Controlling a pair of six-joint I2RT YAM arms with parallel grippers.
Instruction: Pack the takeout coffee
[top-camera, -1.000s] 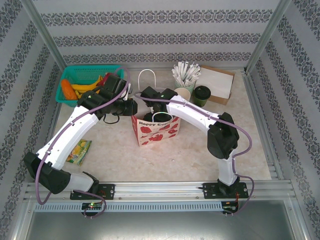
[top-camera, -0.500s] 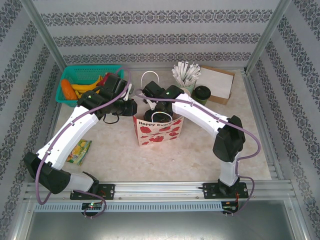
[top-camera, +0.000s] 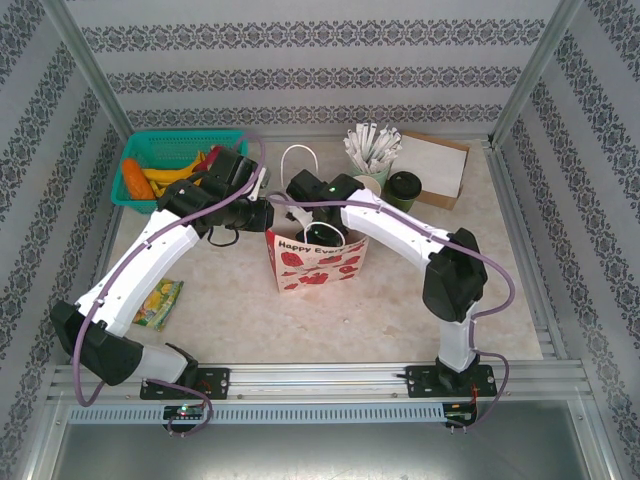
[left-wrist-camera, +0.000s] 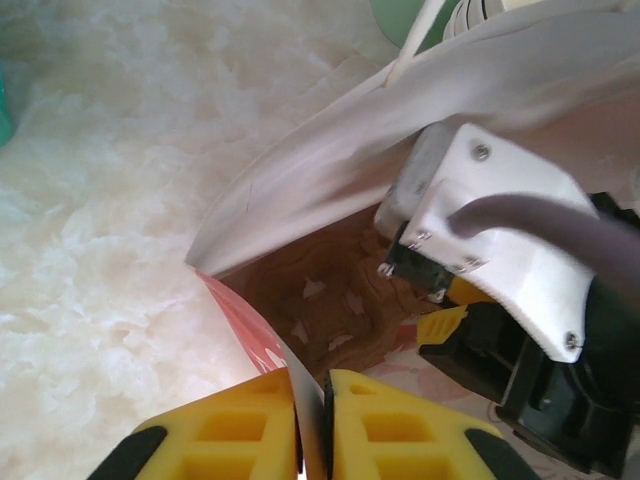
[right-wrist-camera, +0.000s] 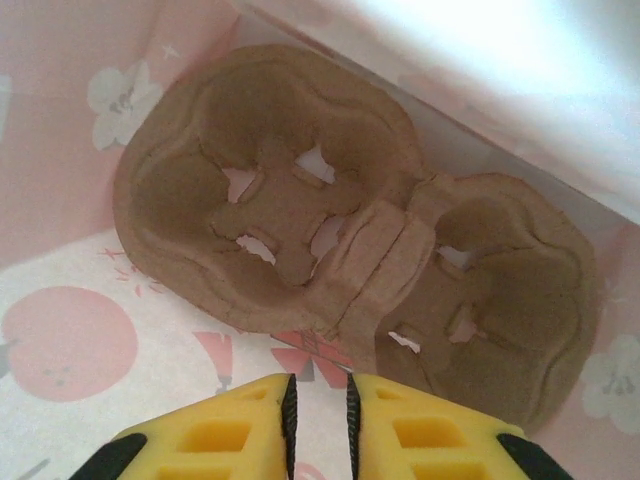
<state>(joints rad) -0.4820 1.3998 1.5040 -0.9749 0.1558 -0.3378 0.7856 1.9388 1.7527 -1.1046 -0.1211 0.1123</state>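
Observation:
The takeout coffee (top-camera: 405, 188), a green cup with a black lid, stands at the back right of the table, apart from both grippers. The gift bag (top-camera: 315, 258) stands open in the middle. My left gripper (top-camera: 268, 215) (left-wrist-camera: 312, 420) is shut on the bag's left rim (left-wrist-camera: 300, 355), which keeps the mouth open. My right gripper (top-camera: 325, 222) (right-wrist-camera: 319, 385) hangs inside the bag. Its jaws are almost together and hold nothing. Below it, a brown pulp cup carrier (right-wrist-camera: 350, 270) (left-wrist-camera: 330, 290) lies on the bag's floor.
Lidless paper cups (top-camera: 365, 185) and a cup of white sticks (top-camera: 372, 148) stand next to the coffee, with a cardboard box (top-camera: 438, 165) behind. A green basket (top-camera: 170, 160) of produce sits back left. A yellow packet (top-camera: 160, 300) lies front left.
My right gripper has closed from wide open to nearly shut and shifted slightly right over the bag's mouth. The left gripper tightened a little on the bag rim.

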